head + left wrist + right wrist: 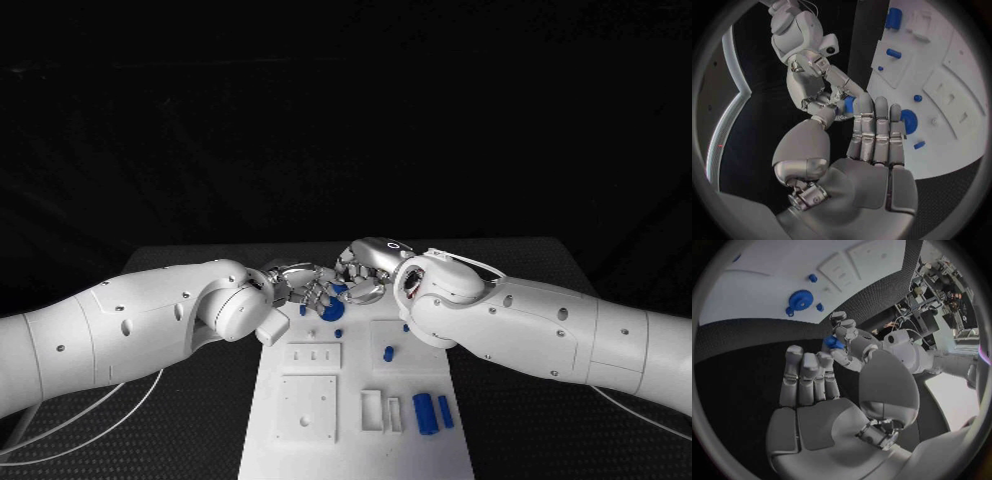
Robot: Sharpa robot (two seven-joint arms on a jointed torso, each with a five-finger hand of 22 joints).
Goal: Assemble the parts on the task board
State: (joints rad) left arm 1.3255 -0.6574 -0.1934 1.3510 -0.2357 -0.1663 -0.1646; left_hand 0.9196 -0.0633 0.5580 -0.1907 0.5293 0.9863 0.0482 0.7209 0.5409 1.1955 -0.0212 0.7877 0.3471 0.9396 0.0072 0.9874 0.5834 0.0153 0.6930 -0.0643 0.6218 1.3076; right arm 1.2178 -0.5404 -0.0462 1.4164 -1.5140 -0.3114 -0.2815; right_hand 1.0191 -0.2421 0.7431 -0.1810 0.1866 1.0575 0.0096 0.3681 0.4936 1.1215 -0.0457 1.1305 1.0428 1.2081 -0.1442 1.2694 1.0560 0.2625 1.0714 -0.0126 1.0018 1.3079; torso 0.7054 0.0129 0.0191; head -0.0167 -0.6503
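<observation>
Lower centre of the head view, I see the task board (361,455) with two blue cylinders (426,412) near its right edge. Farther up lies a blue gear (332,309). At mid-frame the left hand (296,283) and right hand (369,266) meet fingertip to fingertip around a small blue part (336,290), above the board's far end. I cannot tell which hand actually grips it.
</observation>
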